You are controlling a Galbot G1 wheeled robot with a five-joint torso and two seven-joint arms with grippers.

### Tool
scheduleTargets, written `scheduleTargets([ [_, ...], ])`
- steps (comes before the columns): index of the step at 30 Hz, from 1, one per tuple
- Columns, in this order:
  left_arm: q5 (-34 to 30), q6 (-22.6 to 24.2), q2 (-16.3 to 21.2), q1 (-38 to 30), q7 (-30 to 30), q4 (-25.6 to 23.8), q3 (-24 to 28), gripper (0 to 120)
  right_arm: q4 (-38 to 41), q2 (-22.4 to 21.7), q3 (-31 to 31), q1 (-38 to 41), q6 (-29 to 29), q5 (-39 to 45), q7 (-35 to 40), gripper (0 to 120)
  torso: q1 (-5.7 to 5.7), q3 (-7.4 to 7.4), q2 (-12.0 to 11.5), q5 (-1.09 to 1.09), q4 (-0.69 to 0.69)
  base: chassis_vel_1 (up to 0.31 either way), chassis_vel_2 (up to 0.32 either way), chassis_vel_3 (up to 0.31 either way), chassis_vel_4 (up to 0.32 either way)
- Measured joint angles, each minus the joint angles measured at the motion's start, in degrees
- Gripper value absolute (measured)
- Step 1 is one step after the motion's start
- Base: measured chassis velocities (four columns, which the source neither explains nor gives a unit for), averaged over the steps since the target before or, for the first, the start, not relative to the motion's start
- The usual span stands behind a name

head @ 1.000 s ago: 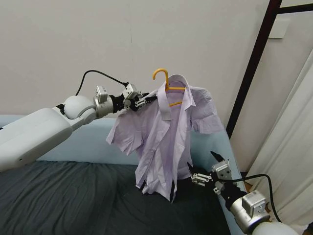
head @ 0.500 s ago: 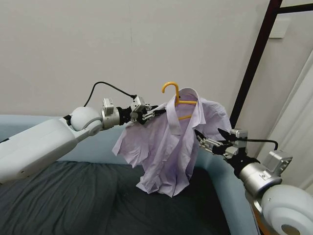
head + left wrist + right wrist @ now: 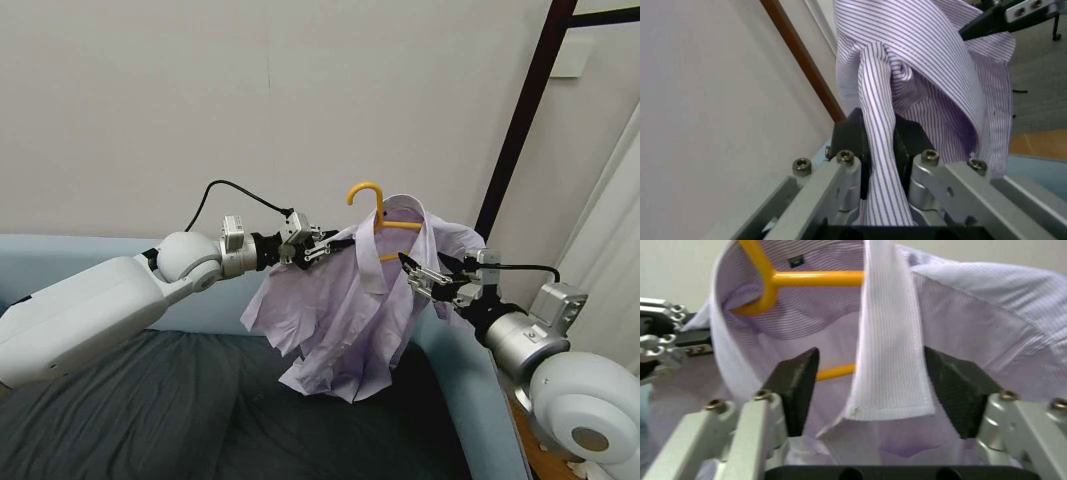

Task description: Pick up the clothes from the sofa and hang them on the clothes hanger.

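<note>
One shirt point(image 3: 350, 300), one yellow hanger point(image 3: 379, 208), two pincers, one sofa point(image 3: 150, 400), one dark pole point(image 3: 520, 120).

The shirt is hanging on the hanger in the air above the sofa, with the sofa at 6 o'clock of it and the pole at 2 o'clock. Its hem is bunching just over the dark seat.

The left pincer point(image 3: 335, 245) is sitting at 9 o'clock of the collar and is clamping down on a fold of shirt fabric near the shoulder, holding shirt and hanger up. The right pincer point(image 3: 405, 268) is sitting at 3 o'clock of the collar, spread apart and gripping nothing.

The left wrist view is giving the clamp up close: striped shirt point(image 3: 920, 75) fabric is running between the black pads point(image 3: 850, 145) of the left pincer point(image 3: 881, 150), with the pole point(image 3: 803, 60) slanting behind.

The right wrist view is giving what the head view is hiding: the shirt's collar band point(image 3: 887, 340) is hanging between the two wide-apart pads point(image 3: 800, 380) of the right pincer point(image 3: 870, 385), with a gap on each side, and the hanger point(image 3: 813, 277) bar is showing inside the collar. The left pincer point(image 3: 667, 345) is showing farther off beside the shirt.
</note>
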Motion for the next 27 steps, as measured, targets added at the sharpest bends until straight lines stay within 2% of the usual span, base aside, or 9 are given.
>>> scheduleTargets([
  [2,0.05,0.0,0.19,1.02,0.01,-0.05,-0.62,7,-0.21,-0.49,0.02,-0.27,-0.07,-1.6,0.01,50,0.0,0.0,0.0,0.0,0.01,0.0,0.0,0.0,0.0],
  [3,0.05,0.0,0.19,1.02,0.01,-0.05,-0.62,7,-0.21,-0.49,0.02,-0.27,-0.07,-1.6,0.01,50,0.0,0.0,0.0,0.0,0.01,0.0,0.0,0.0,0.0],
  [8,0.18,0.06,0.01,2.14,0.05,-0.05,-1.4,7,-0.61,-1.33,-0.16,-1.76,-0.14,-7.21,-0.75,30,0.0,0.0,0.0,-0.01,0.01,0.0,0.0,0.0,0.0],
  [9,0.18,0.06,0.01,2.14,0.05,-0.05,-1.4,7,-0.61,-1.33,-0.16,-1.76,-0.14,-7.21,-0.75,30,0.0,0.0,0.0,-0.01,0.01,0.0,0.0,0.0,0.0],
  [13,0.18,0.11,-0.22,2.38,0.16,0.12,-1.51,7,-0.61,-1.91,-0.14,-2.8,-0.31,-10.16,-1.34,10,0.0,0.0,0.0,0.0,0.01,0.0,0.0,0.0,0.0],
  [17,0.2,0.15,-0.5,2.53,0.17,0.39,-1.46,7,-0.66,-2.47,-0.01,-3.37,-0.67,-13.54,-1.57,0,0.0,0.0,0.0,0.0,0.01,0.0,0.0,0.0,0.0],
  [23,0.54,0.46,-0.97,2.42,0.1,0.07,-0.78,7,-0.69,-4.25,0.16,-3.95,-1.08,-20.15,-3.22,0,0.0,0.0,0.0,0.0,0.02,0.0,0.0,0.0,0.0],
  [27,0.7,1.13,-3.02,0.94,-0.82,0.38,1.45,7,-0.98,-5.54,-0.42,-3.34,-1.7,-29.3,-6.09,0,0.0,0.0,0.0,0.0,0.01,0.0,0.0,0.0,0.0],
])
